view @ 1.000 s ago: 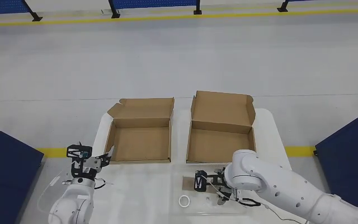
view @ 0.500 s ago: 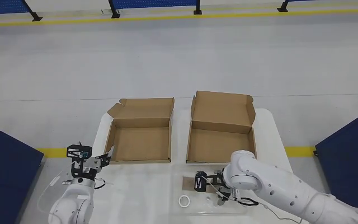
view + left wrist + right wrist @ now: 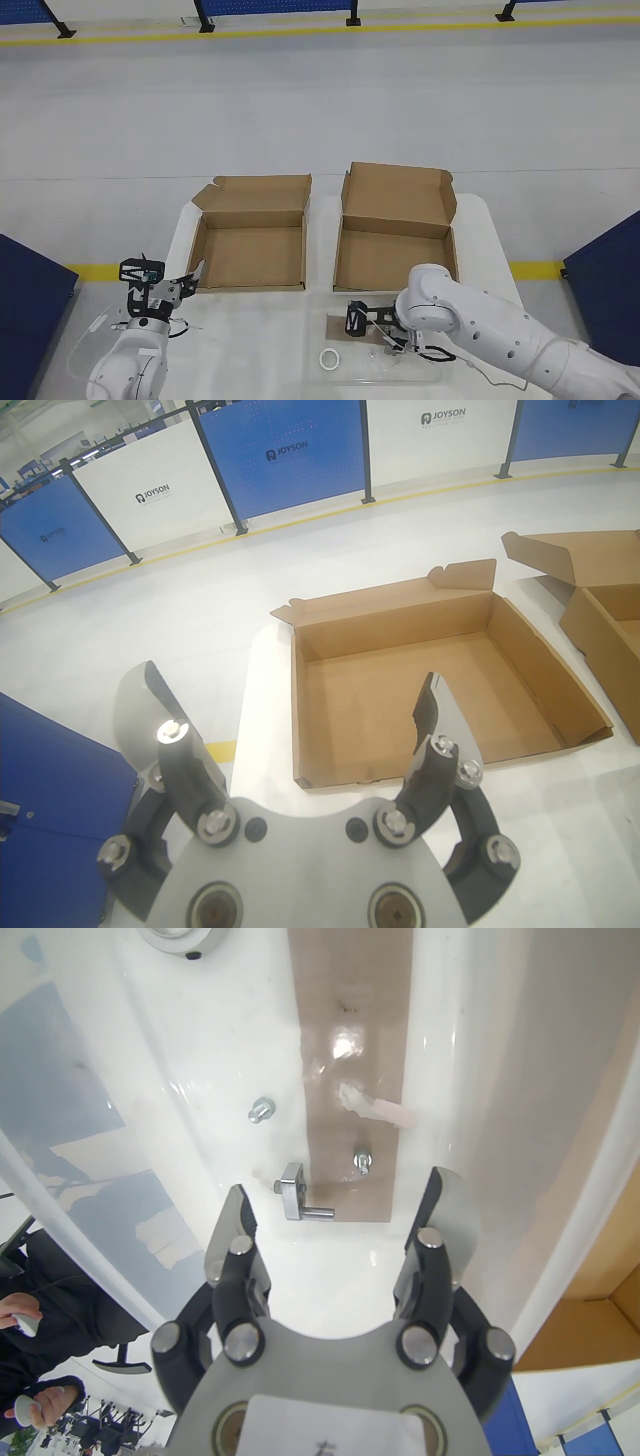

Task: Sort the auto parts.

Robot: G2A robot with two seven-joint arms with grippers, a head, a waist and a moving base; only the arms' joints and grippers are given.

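A clear plastic tray at the table's front holds small metal parts. In the right wrist view I see an L-shaped metal bracket, a bolt, a smaller bolt and the edge of a white ring. The ring also lies in the tray's left part. My right gripper hangs open just above the tray, with the bracket close to one fingertip and nothing held. My left gripper is open and empty at the table's front left corner, short of the left cardboard box.
Two open cardboard boxes stand side by side at the back, the left box and the right box, both with nothing inside. A brown tape strip runs under the tray. Bare white table lies between boxes and tray.
The right gripper has shifted slightly to the left and toward the boxes over the tray. The left arm has kept still.
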